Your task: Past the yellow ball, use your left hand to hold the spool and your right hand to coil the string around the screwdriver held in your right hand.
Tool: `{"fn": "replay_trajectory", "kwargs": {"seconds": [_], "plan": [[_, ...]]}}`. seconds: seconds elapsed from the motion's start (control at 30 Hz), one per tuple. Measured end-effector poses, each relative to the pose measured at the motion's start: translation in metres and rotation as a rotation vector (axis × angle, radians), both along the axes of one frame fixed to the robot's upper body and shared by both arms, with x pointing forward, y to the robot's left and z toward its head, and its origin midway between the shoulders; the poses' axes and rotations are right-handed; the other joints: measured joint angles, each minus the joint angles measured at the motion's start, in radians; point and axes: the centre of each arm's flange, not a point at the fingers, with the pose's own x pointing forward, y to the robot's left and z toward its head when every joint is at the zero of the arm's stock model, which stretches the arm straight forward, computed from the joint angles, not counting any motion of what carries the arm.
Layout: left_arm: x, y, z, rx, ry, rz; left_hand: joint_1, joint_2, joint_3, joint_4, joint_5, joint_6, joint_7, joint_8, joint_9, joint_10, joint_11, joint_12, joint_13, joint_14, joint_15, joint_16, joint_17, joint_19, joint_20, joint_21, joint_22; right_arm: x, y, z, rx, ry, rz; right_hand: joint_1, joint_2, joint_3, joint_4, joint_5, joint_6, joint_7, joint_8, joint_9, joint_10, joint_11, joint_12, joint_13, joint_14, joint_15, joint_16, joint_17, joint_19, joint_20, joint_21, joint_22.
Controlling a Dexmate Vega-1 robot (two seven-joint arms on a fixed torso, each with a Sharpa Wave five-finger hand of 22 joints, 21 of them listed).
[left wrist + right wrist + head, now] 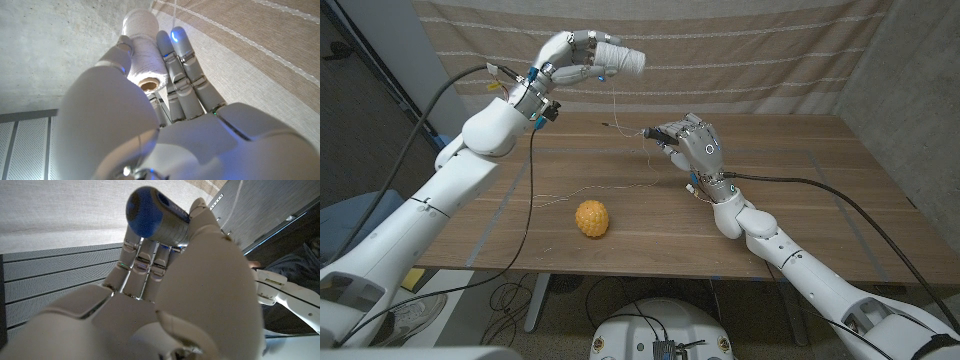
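screwdriver [663, 133] mostly hidden in right hand [694, 146], string [616, 105] faint

No text, label, brand, number or sign is showing legibly anywhere in these pictures.
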Motion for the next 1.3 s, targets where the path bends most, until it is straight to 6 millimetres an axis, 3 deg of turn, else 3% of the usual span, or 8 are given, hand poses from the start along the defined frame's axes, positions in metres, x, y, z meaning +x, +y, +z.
{"fn": "replay_trajectory", "kwargs": {"seconds": [0.4, 0.87, 1.3], "plan": [[0.011, 0.029, -0.010, -0.066, 0.021, 0.127, 0.000, 0.000, -0.001, 0.001, 0.000, 0.000, 0.000, 0.000, 0.000, 0.000, 0.000, -0.004, 0.005, 0.000, 0.000, 0.000, 0.000, 0.000, 0.000, 0.000, 0.000, -0.014, -0.002, 0.007, 0.030, -0.025, 0.043, 0.000, 0.000, -0.002, -0.001, -0.001, 0.000, 0.000, -0.001, 0.000, 0.000, 0.000, 0.000, 0.000, 0.000, 0.000, 0.000, 0.000, 0.000, 0.000, 0.000, 0.000], [0.031, 0.056, -0.033, -0.081, 0.100, 0.202, 0.000, 0.000, 0.003, 0.001, 0.003, 0.000, 0.000, -0.007, 0.000, 0.000, 0.000, -0.008, 0.005, 0.000, 0.000, 0.000, 0.000, 0.000, 0.000, 0.000, 0.000, -0.011, -0.009, 0.023, 0.110, -0.037, 0.036, 0.000, 0.000, -0.005, -0.001, 0.003, 0.000, 0.000, -0.006, 0.000, 0.000, 0.000, 0.000, 0.000, 0.000, 0.000, -0.004, 0.000, -0.002, -0.002, 0.004, 0.000], [0.051, 0.047, -0.066, 0.006, 0.206, 0.169, 0.000, 0.000, 0.003, 0.001, 0.003, 0.000, 0.000, -0.007, 0.003, 0.002, -0.002, -0.012, 0.005, 0.001, 0.001, 0.000, 0.000, 0.000, 0.000, 0.008, 0.000, -0.001, -0.007, 0.035, 0.150, -0.036, 0.023, 0.000, 0.000, -0.009, -0.001, 0.003, 0.000, 0.000, -0.004, 0.000, 0.000, 0.000, 0.000, 0.000, 0.000, 0.000, -0.004, 0.000, -0.002, -0.002, 0.008, 0.000]]}}
